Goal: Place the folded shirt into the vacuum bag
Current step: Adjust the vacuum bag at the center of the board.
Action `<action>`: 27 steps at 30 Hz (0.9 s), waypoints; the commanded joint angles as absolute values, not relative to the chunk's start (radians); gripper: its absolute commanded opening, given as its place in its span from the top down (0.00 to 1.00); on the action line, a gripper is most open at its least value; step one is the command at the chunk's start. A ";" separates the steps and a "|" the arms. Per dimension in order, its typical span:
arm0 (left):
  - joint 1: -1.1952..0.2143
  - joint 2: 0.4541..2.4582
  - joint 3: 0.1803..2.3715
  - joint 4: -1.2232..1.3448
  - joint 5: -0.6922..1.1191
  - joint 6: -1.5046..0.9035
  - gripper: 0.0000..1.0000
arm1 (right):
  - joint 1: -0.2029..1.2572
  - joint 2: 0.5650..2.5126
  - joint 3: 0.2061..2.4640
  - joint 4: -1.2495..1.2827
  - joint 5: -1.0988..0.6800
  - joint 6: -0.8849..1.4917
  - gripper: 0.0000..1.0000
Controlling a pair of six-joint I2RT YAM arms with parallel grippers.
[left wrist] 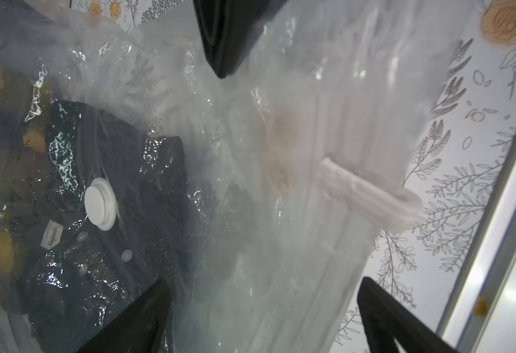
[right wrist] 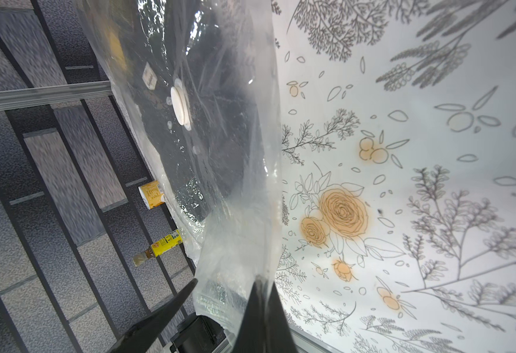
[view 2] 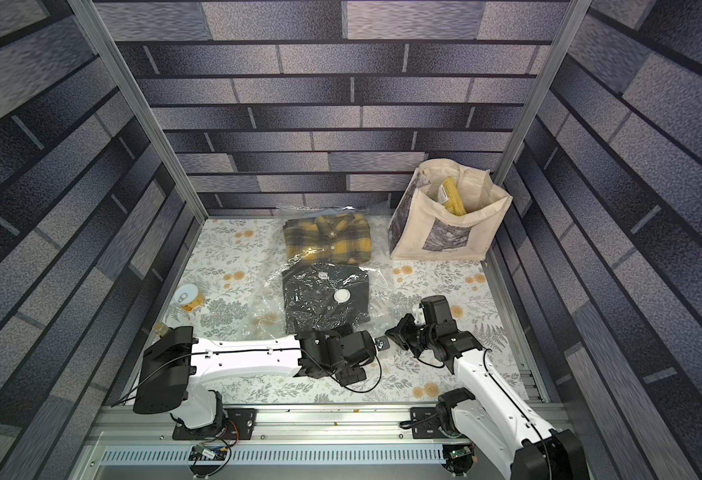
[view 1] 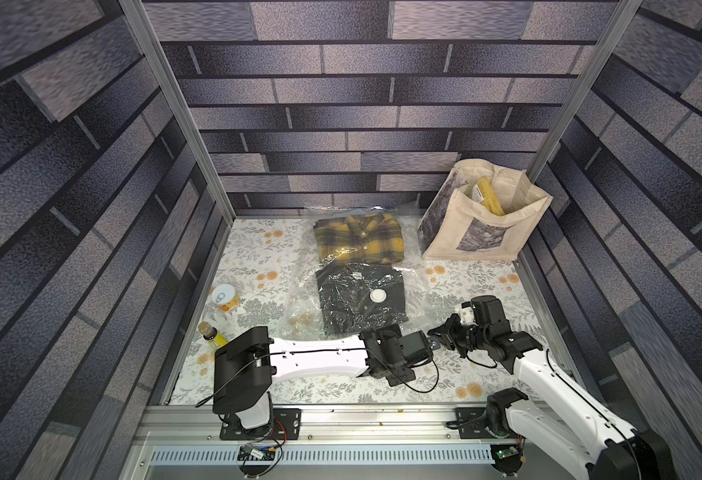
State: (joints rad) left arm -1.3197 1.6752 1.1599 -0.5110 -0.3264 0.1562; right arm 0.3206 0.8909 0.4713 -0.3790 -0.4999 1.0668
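Look to the middle of the bench [view 1: 332, 392] for the vacuum bag [view 1: 303, 299], laid lengthwise from 12 to 6 o'clock, mouth at the 6 o'clock end, right by both hands. Inside it, under the white valve cap [view 1: 377, 296], find the dark folded shirt [view 1: 353, 316], by the look of it already fully behind plastic. Just beyond, toward 12 o'clock, note a yellow plaid shirt [view 1: 357, 241] with glare across its near edge; cannot tell for sure whether fully bagged.

Read the right hand [right wrist: 259, 287] as clenched on the bag's thin film at the 3 o'clock side of the mouth. Read the left hand [left wrist: 264, 281] as released, jaws wide over the mouth, gripping nothing, with a white zip clip [left wrist: 370, 195] just ahead.

From the left hand, look straight toward 12 o'clock for the dark shirt, near, along the bag's long axis. From the right hand, look toward 10 o'clock, a little farther off. Judge the left the nearer and better aligned. Probably little remaining beyond a nudge toward 12 o'clock. Beware of slippery film dragging with the pinch.
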 commanded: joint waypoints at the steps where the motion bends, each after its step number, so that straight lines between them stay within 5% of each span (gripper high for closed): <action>1: -1.336 1.692 1.175 -0.480 -0.392 0.220 0.05 | 0.324 0.903 0.515 -0.390 -0.501 1.075 1.00; 11: -1.327 1.716 1.130 -0.364 -0.496 0.263 0.22 | 0.312 0.940 0.555 -0.381 -0.496 1.066 1.00; 17: -1.301 1.619 1.047 -0.250 -0.466 0.295 0.55 | 0.301 0.965 0.593 -0.394 -0.492 1.043 0.99; 27: -1.157 1.521 1.033 -0.281 -0.271 0.257 0.85 | 0.220 1.044 0.736 -0.513 -0.506 0.892 0.67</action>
